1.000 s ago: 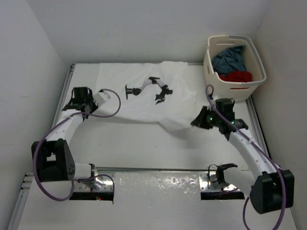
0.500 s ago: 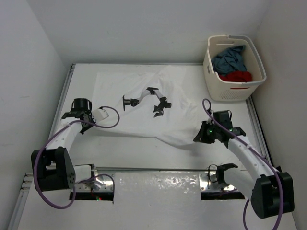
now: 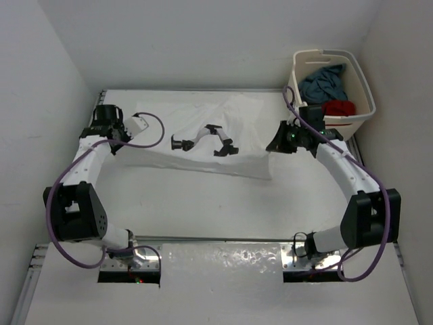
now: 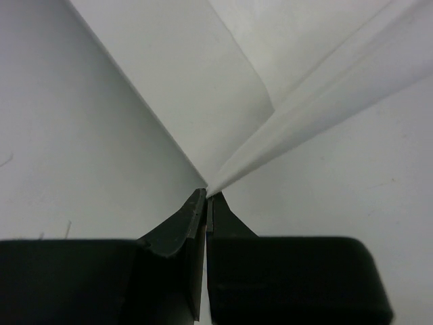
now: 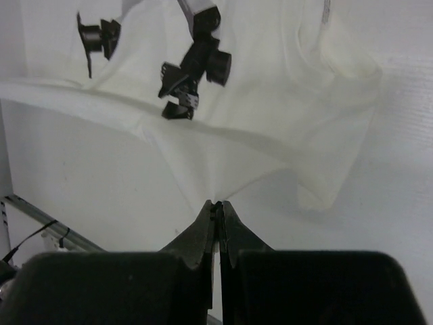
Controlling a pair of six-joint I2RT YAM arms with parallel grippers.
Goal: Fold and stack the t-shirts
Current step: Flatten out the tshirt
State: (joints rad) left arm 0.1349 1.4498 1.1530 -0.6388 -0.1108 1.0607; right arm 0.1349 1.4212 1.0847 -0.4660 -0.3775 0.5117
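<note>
Holding the white t-shirt stretched across the far half of the table.
Left gripper and right gripper each clench an edge; red t-shirt and blue-grey t-shirt lie in the far-right basket.

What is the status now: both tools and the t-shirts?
Both shut on white t-shirt: left tool at one side, right tool at the other, cloth spread between. In basket: red t-shirt, blue-grey t-shirt. Nothing in the way.
</note>
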